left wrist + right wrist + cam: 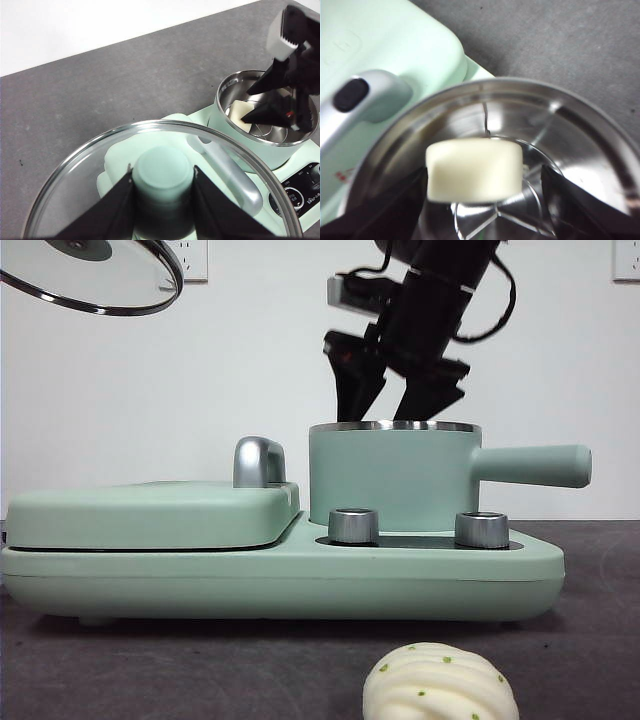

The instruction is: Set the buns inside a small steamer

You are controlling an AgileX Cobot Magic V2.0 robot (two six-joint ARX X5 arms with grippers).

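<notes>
The smooth bun lies inside the small steamer, on its steel bottom; it also shows in the left wrist view. My right gripper reaches down into the steamer, jaws open on either side of the bun. The twisted bun with green flecks sits on the dark table in front of the appliance. My left gripper is shut on the green knob of the glass lid and holds it high to the side of the steamer.
The flat mint-green griddle with its chrome handle sits beside the steamer on the same base. Two steel dials stand at the base's front. The steamer's straight handle sticks out sideways.
</notes>
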